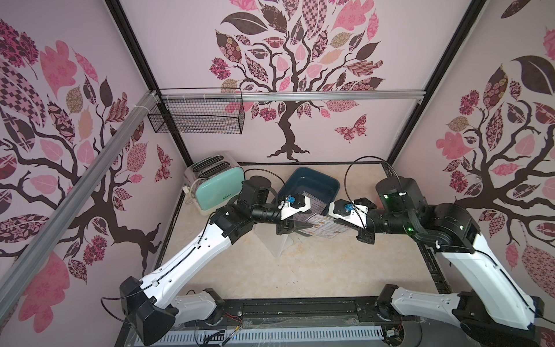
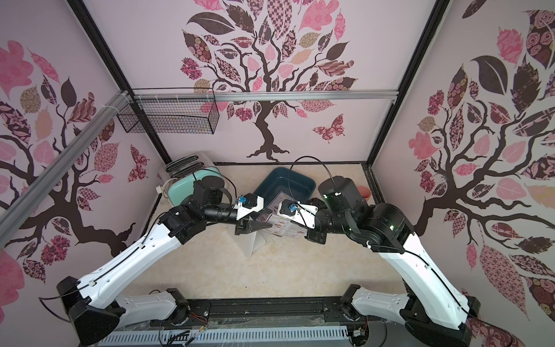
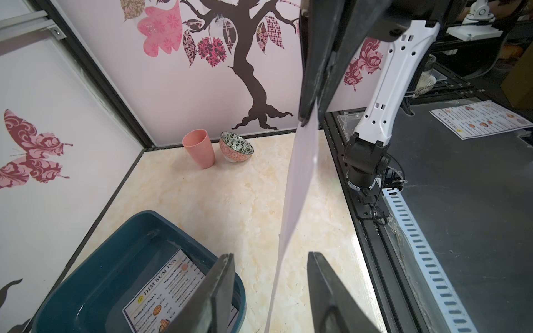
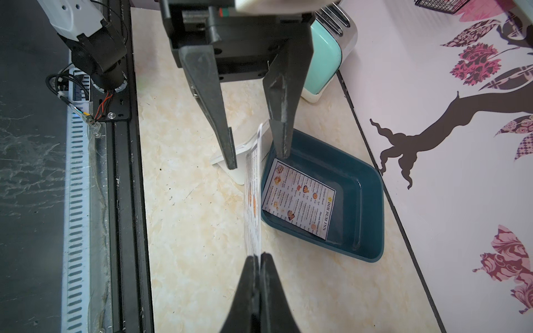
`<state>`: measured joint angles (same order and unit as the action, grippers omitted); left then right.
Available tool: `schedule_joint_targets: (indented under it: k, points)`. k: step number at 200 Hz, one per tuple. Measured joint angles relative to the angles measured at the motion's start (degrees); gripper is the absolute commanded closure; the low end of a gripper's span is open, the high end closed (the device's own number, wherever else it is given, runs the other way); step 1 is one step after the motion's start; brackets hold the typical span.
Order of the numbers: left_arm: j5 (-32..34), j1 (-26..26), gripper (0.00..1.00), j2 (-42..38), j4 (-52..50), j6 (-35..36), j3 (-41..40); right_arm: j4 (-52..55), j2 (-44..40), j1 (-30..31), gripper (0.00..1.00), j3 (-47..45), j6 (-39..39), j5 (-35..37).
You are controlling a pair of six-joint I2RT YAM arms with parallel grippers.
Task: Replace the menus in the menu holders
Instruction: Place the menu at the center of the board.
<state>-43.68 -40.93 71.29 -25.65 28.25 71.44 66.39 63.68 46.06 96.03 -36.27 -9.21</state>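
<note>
My right gripper (image 4: 258,256) is shut on one short edge of a menu (image 4: 253,201), a white printed sheet held in the air nearly edge-on. At the sheet's other end my left gripper (image 3: 269,255) is open, one finger on each side of the paper (image 3: 300,173) with a gap on both sides. In both top views the two grippers face each other over the middle of the table with this menu (image 1: 326,226) between them. The clear menu holder (image 1: 279,246) stands just below the left gripper. A second menu (image 4: 300,199) lies flat in the dark teal tub (image 4: 363,207).
A mint toaster (image 1: 216,186) stands at the back left, beside the tub. A pink cup (image 3: 199,148) and a patterned bowl (image 3: 236,145) sit in the back right corner. A wire basket (image 1: 198,114) hangs on the back wall. Another printed sheet (image 3: 481,118) lies off the table.
</note>
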Motion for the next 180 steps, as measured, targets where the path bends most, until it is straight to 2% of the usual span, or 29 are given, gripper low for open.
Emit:
schedule_joint_targets:
  k: [54,87,101,106,117,132,144,158,180]
  points:
    - [-1.49,0.0,0.79,0.0,-0.87,-0.83,0.0,-1.97,0.0,0.0,1.0,-0.68,-0.2,-0.07]
    - [-1.53,0.0,1.0,0.0,-0.98,-1.16,0.0,-2.49,-0.04,0.0,1.0,-1.64,-0.2,-0.55]
    - [-1.38,0.0,1.0,0.0,-1.01,-1.49,0.0,-2.84,-0.28,0.0,1.0,-2.21,-0.15,-0.57]
    - [-1.38,-0.02,1.0,0.0,-1.03,-1.68,-0.02,-3.15,-0.48,0.0,0.93,-2.49,0.07,-0.5]
    - [-1.18,-0.04,1.0,-0.02,-0.59,-2.32,-0.28,-4.09,-1.27,0.0,0.7,-3.37,0.87,-0.09]
    - [-0.59,-0.09,1.0,-0.46,0.85,-4.11,-1.49,-5.68,-3.02,0.0,0.45,-5.01,2.62,1.18]
    - [0.11,-0.28,1.0,-1.18,2.93,-6.58,-3.3,-7.54,-4.9,0.0,0.3,-6.51,4.26,2.97]
    - [1.62,-1.29,1.0,-1.99,5.4,-10.32,-5.44,-9.73,-7.65,0.0,0.19,-8.2,7.65,6.45]
    - [5.29,-5.99,1.0,-2.34,10.27,-18.01,-7.76,-12.0,-10.67,0.0,0.19,-8.28,12.24,14.12]
